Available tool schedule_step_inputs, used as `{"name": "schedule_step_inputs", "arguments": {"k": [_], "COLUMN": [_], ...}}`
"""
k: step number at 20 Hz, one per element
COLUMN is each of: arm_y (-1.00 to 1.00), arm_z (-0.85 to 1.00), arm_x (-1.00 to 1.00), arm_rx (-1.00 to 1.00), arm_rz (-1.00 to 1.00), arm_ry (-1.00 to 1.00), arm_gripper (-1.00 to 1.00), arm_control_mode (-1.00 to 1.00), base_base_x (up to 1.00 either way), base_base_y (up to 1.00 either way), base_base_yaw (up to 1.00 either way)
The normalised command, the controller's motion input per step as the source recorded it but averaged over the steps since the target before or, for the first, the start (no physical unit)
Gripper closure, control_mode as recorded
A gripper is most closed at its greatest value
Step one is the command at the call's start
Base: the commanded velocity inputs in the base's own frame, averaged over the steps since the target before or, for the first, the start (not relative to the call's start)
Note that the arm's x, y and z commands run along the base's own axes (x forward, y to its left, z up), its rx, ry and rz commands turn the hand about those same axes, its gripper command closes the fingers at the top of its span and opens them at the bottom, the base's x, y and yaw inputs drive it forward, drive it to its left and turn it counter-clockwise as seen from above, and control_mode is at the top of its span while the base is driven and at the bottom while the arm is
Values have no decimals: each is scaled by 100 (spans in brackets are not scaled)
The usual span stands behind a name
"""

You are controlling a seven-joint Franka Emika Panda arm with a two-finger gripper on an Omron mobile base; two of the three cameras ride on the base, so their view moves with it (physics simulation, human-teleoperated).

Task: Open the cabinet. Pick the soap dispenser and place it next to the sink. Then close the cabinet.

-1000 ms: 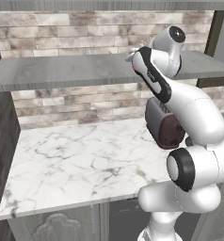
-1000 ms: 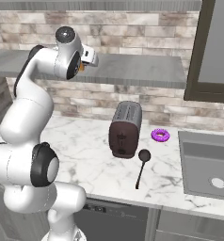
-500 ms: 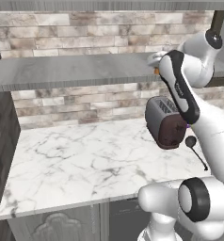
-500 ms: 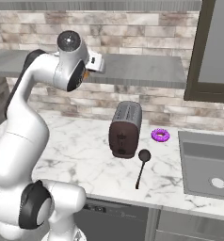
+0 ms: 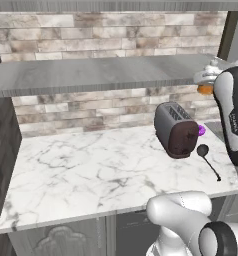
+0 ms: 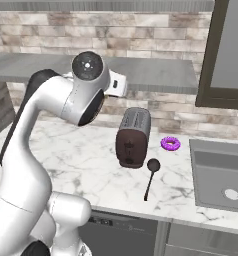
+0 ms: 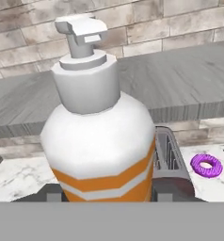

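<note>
In the left base view, your end effector (image 5: 207,80) sits high at the right end of the grey wood-grain shelf board (image 5: 91,75), an orange glimpse of the bottle beside it. In the right base view, the dull-grey rectangular sink (image 6: 221,175) lies well below and to its right — that is your heading. In the hand view, the end effector pinches the orange-banded white pump soap dispenser (image 7: 97,136), upright, long axis vertical — the dark toaster (image 7: 170,160) stands beneath.

Dark toaster (image 6: 134,138), purple ring (image 6: 170,144) and black ladle (image 6: 150,176) on marble countertop (image 5: 91,170).
</note>
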Motion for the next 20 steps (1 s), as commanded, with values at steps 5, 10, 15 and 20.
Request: {"name": "schedule_step_inputs", "arguments": {"k": [5, 10, 15, 20], "arm_y": [-66, -63, -72, -54], "arm_z": [0, -1, -37, -62], "arm_x": [-100, -98, -41, -3], "arm_rx": [0, 0, -1, -2], "arm_rz": [0, 0, -3, -5], "arm_ry": [0, 0, 10, 22], "arm_gripper": [100, 100, 100, 100], "arm_control_mode": [-100, -100, -100, -100], "base_base_x": [0, 0, 0, 0], "base_base_y": [0, 0, 0, 0], "base_base_yaw": [0, 0, 0, 0]}}
